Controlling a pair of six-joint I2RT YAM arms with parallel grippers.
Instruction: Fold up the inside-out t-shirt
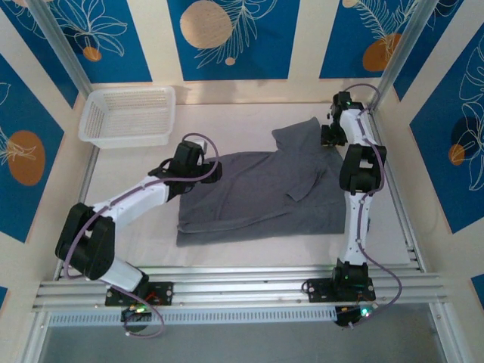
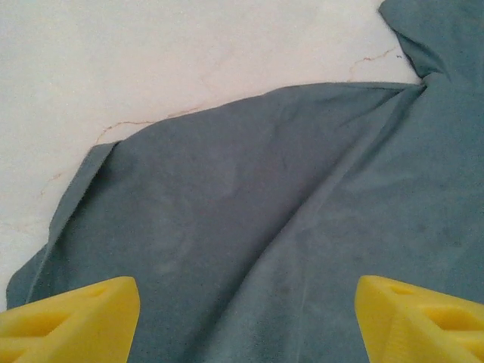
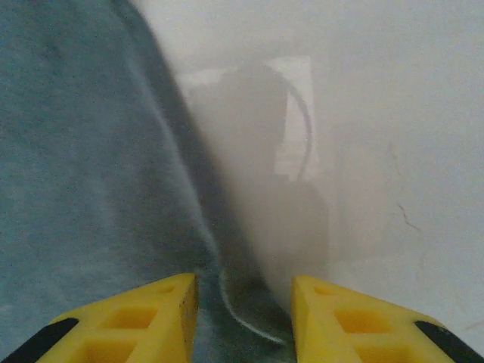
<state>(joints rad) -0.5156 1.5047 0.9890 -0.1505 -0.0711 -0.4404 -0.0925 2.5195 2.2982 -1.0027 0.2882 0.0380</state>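
The inside-out t-shirt (image 1: 257, 193) lies mostly flat across the middle of the table, dark grey, with one sleeve flipped up toward the back right. My left gripper (image 1: 215, 170) hovers over the shirt's left part. In the left wrist view the left gripper (image 2: 246, 318) stands wide open, with creased fabric (image 2: 287, 212) below it and nothing between its yellow fingers (image 2: 76, 318). My right gripper (image 1: 327, 136) is at the upturned sleeve. Seen from the right wrist, the right gripper (image 3: 243, 318) is open, and a curled hem edge (image 3: 242, 310) lies loose in the gap.
A white mesh basket (image 1: 127, 115) stands at the back left corner. Aluminium frame posts rise at both back corners, and a rail (image 1: 242, 283) runs along the near edge. Bare pale tabletop (image 2: 151, 60) shows left of the shirt and in front of it.
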